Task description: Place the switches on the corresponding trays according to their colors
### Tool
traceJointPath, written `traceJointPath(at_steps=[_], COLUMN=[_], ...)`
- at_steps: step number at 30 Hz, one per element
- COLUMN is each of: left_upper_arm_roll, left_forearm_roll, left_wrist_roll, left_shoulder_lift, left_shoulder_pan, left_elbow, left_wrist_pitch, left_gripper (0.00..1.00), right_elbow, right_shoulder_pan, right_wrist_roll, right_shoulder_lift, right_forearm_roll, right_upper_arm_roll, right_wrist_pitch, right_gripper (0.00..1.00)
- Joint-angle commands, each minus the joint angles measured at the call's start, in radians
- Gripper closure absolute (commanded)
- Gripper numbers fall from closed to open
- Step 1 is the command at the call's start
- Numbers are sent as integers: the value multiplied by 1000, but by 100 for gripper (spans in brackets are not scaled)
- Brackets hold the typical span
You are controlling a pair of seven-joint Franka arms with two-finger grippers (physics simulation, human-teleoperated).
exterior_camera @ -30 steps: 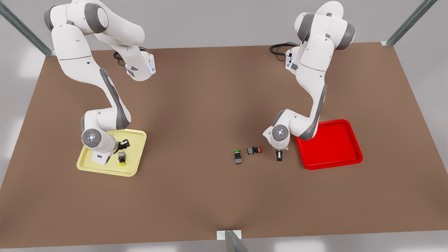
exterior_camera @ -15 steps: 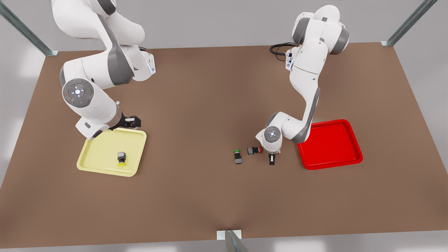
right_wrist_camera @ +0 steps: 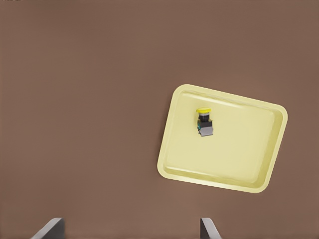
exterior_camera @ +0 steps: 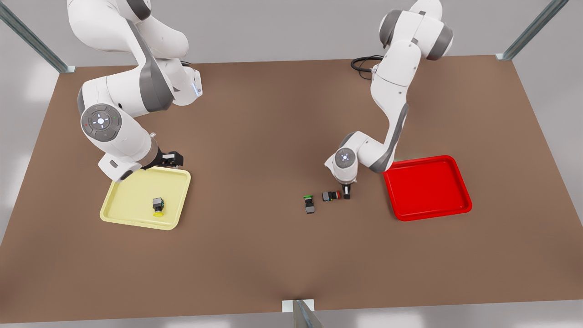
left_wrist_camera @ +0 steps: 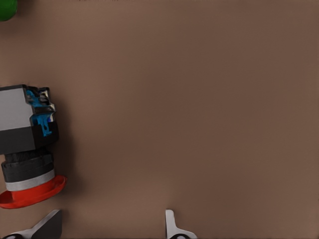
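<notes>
The left wrist view cut off much of the red switch (left_wrist_camera: 27,149): its grey body and red cap ran off the frame's edge, and of the green switch (left_wrist_camera: 7,8) only a sliver of cap showed at a corner. The left gripper (exterior_camera: 346,193) had only its two fingertips (left_wrist_camera: 47,224) peeking into that view, set well apart with nothing between them. Seen from the front, that gripper hung low at 3 o'clock of the red switch (exterior_camera: 331,196), just beside its cap; whether it touched was too small to make out. The red switch lay on its side on the table (exterior_camera: 255,136), cap toward the red tray (exterior_camera: 462,200), which sat at 3 o'clock of it, well apart. The green switch (exterior_camera: 309,204) lay near, at 8 o'clock of the red one.

The right gripper (exterior_camera: 175,158) stood above the far rim of the yellow tray (exterior_camera: 132,196), at about 12 o'clock of it in the front view, its fingers partly hidden behind the wrist. In its own wrist view the two fingertips (right_wrist_camera: 50,228) were spread wide and held nothing, with bare table between them. The yellow switch (exterior_camera: 158,207) lay on its side inside the yellow tray (right_wrist_camera: 239,154), apart from the rims, and in the right wrist view (right_wrist_camera: 204,122) its cap pointed at the nearest rim.

No brand, label or writing could be read anywhere; the blue parts on the red switch's body carried no legible marks.
</notes>
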Motion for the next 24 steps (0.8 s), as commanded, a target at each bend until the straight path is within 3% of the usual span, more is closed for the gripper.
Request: traceJointPath(at_steps=[1,7,12,24], left_upper_arm_roll=[0,2,2,2], left_forearm_roll=[1,18,23,-60], left_wrist_roll=[0,47,66,-94], left_shoulder_lift=[2,-66,-31,110], left_shoulder_pan=[0,41,97,37], left_elbow=[0,-34,75,335], left_wrist_pitch=[0,-14,-32,-137], left_gripper=[0,0,0,0], right_elbow=[0,0,2,2], right_shoulder_pan=[0,0,0,-1], right_wrist_roll=[0,0,0,0], right_shoulder_lift=[1,1,1,1], right_forearm_roll=[0,-2,-2,-2], right_upper_arm_roll=[0,0,-1,-1], right_wrist_pitch=[0,0,0,2], right_gripper=[0,0,0,0])
